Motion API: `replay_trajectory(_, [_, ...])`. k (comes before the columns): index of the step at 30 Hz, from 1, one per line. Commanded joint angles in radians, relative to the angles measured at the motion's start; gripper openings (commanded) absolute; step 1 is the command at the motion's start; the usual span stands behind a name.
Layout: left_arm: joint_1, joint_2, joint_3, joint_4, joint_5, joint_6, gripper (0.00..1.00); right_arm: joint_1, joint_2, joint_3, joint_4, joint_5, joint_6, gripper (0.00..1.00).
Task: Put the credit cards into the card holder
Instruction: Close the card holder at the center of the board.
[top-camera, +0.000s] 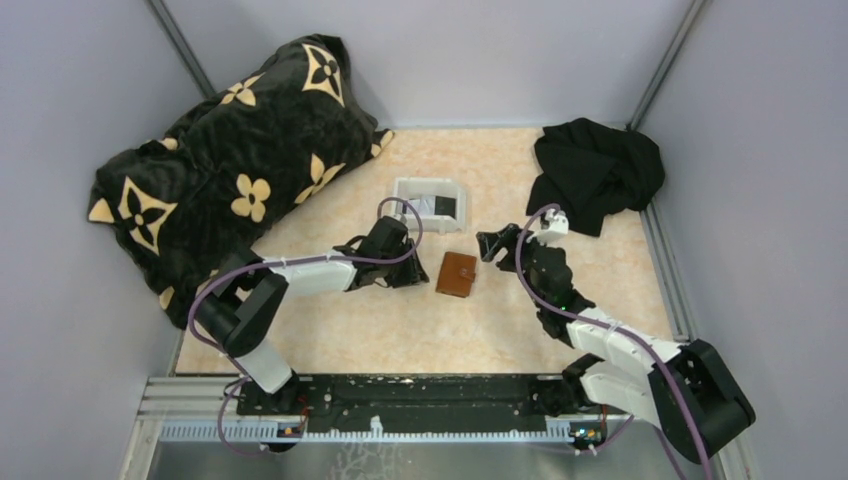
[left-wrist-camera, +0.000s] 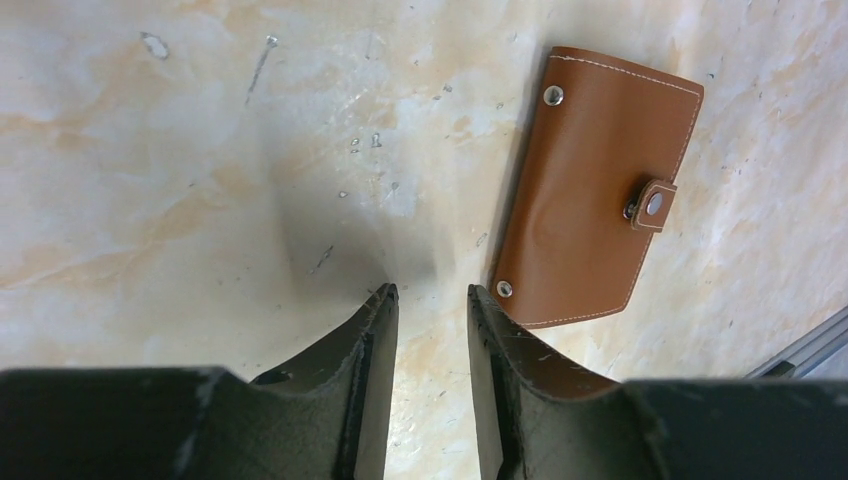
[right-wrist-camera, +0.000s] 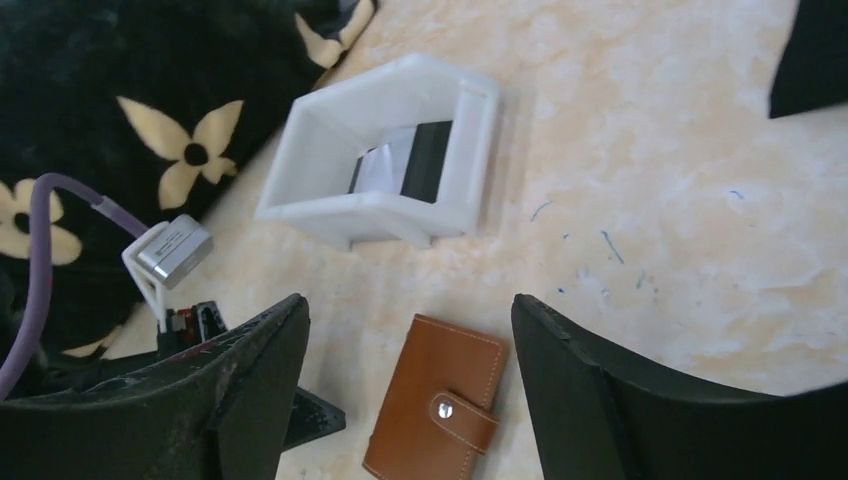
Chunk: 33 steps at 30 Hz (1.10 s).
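Note:
The card holder (top-camera: 457, 273) is a brown leather wallet lying flat on the table, snapped shut by its strap. It also shows in the left wrist view, card holder (left-wrist-camera: 600, 190), and the right wrist view, card holder (right-wrist-camera: 440, 410). The credit cards, one black (right-wrist-camera: 428, 160) and one grey-silver (right-wrist-camera: 375, 168), lie inside the white tray (right-wrist-camera: 300, 125) behind it. My left gripper (left-wrist-camera: 430, 293) is low over the table just left of the holder, open by a narrow gap with nothing between its fingers. My right gripper (right-wrist-camera: 408, 302) hovers over the holder's right side, open wide and empty.
A black blanket with tan flowers (top-camera: 230, 170) fills the back left. A black cloth (top-camera: 597, 170) lies in the back right corner. Grey walls close in the table on three sides. The white tray (top-camera: 405, 190) stands just behind the holder.

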Motion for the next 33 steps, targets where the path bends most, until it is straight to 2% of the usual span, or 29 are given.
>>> replay_trajectory(1, [0.008, -0.047, -0.016, -0.018, -0.036, 0.041, 0.40, 0.002, 0.028, -0.031, 0.338, -0.103, 0.060, 0.72])
replay_trajectory(4, [0.009, -0.073, -0.021, -0.020, -0.053, 0.060, 0.41, 0.003, 0.104, 0.096, 0.131, -0.153, -0.010, 0.74])
replay_trajectory(6, [0.011, -0.086, -0.025, -0.015, -0.052, 0.062, 0.42, 0.011, 0.145, 0.156, -0.018, -0.130, -0.033, 0.75])
replay_trajectory(11, [0.011, -0.093, -0.034, 0.028, 0.012, 0.072, 0.43, 0.030, 0.178, 0.183, -0.175, -0.084, -0.024, 0.75])
replay_trajectory(17, [0.011, -0.032, 0.008, 0.053, 0.080, 0.068, 0.43, 0.039, 0.213, 0.227, -0.347, -0.051, 0.017, 0.71])
replay_trajectory(24, [0.010, 0.023, 0.032, 0.090, 0.120, 0.060, 0.43, 0.111, 0.296, 0.352, -0.519, 0.031, -0.029, 0.67])
replay_trajectory(28, [0.011, 0.036, 0.047, 0.100, 0.131, 0.062, 0.42, 0.132, 0.313, 0.372, -0.567, 0.068, 0.008, 0.67])
replay_trajectory(33, [0.012, 0.051, 0.065, 0.102, 0.133, 0.074, 0.42, 0.132, 0.282, 0.342, -0.589, 0.134, 0.067, 0.61])
